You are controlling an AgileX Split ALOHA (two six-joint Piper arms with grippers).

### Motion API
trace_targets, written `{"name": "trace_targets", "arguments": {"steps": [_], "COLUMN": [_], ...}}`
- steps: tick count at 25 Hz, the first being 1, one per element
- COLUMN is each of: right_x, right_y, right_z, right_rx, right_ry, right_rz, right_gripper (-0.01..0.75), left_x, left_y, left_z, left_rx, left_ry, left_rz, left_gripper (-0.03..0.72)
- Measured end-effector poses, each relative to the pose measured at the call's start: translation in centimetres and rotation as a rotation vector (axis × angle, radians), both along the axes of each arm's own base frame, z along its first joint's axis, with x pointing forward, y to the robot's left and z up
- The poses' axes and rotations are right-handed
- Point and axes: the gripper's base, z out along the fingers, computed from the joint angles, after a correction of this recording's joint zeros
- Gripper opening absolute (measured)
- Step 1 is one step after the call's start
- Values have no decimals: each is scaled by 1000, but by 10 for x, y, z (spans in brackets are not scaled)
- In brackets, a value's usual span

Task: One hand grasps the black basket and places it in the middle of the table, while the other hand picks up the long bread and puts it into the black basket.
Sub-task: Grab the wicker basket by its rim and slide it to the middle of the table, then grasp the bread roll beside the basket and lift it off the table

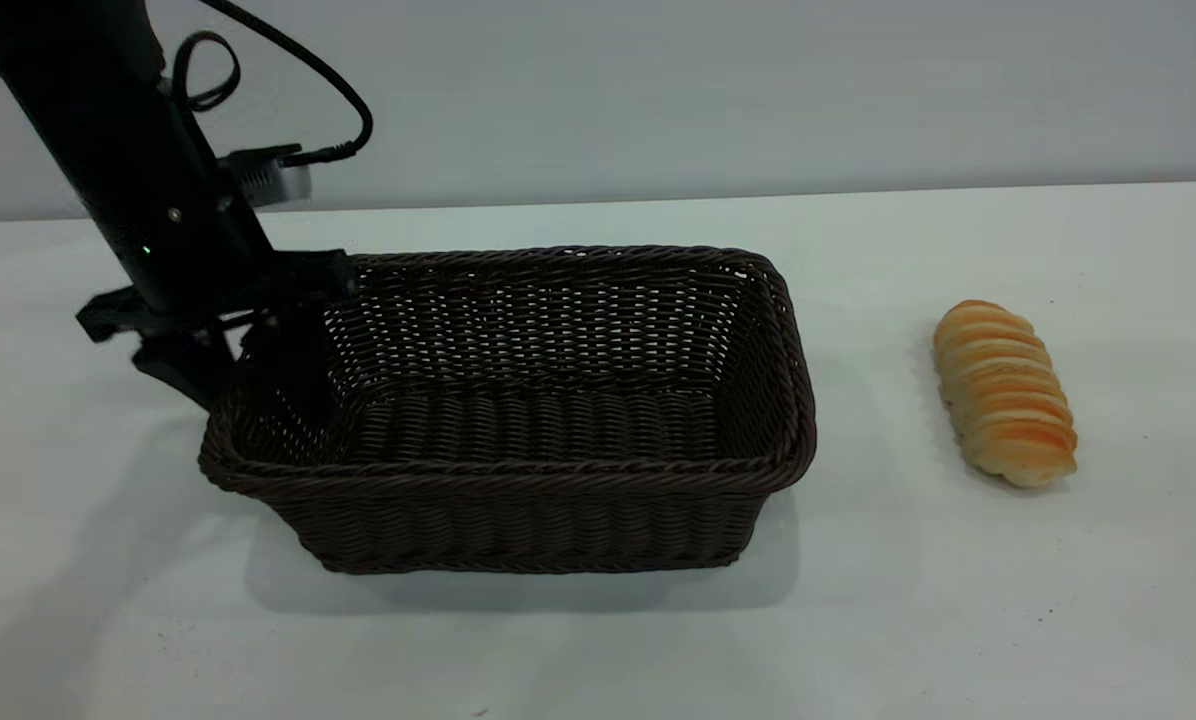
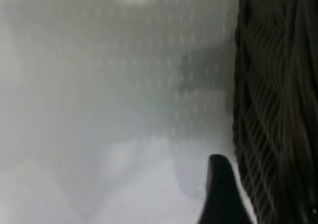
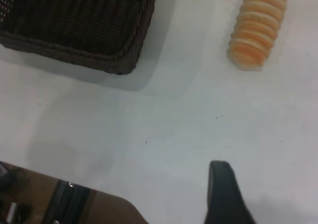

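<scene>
The black basket (image 1: 558, 440) stands on the white table (image 1: 598, 640), left of centre. My left gripper (image 1: 238, 385) is open and straddles the basket's left end wall, one finger inside and one outside. In the left wrist view one finger (image 2: 221, 194) stands just beside the woven wall (image 2: 278, 110), with a thin gap between them. The long bread (image 1: 1003, 392) lies on the table to the right of the basket, ridged side up. My right gripper is out of the exterior view. Its one visible finger (image 3: 223, 194) hovers over bare table, with the bread (image 3: 258, 25) and a basket corner (image 3: 99, 30) farther off.
A brown edge and dark arm parts (image 3: 74, 204) show at one corner of the right wrist view. Cables (image 1: 288, 60) loop off the left arm above the basket's back left corner.
</scene>
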Motion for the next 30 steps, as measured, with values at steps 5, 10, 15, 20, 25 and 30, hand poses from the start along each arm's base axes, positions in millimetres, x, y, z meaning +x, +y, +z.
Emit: {"name": "trace_targets", "arguments": {"steps": [5,10,15,20,25,30], "right_x": [2,23,72,131,185,229], "right_y": [1,7,10,2,-2,24], "right_z": [0,-5,-23,-62,-104,-151], "right_rx": [16,94,179,160,122,42], "right_ry": [6,17,50,158,241,289], "right_rz": [4,62,84,41,-9,71], "right_gripper": [440,440,440,440,440,459], "left_x": [-7,-18,-45,-81,-109,-123], "left_y": [8,17,23,28,33,35], "left_z": [41,108,184,243,277,288], "left_rx": [69,136,127,106,92,90], "left_ry": [-25,-163,-339,-487,-580,-587], "left_rz": [-33,-25,-14,-3,5,7], "left_gripper": [581,581,581,581,581,581]}}
